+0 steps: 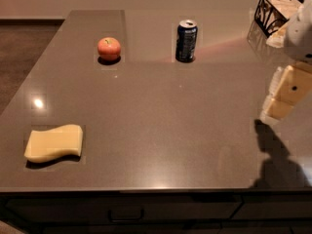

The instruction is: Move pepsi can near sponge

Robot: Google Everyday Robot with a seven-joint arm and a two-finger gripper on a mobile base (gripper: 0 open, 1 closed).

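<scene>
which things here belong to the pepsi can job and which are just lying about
For the job: pepsi can, back centre; sponge, front left; gripper, far right of view.
Lying about: apple, back left; wire basket, back right.

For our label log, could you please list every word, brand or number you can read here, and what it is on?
The pepsi can: pale markings on its side, too blurred to read.
The sponge, the apple and the gripper at the far right: no text visible.
</scene>
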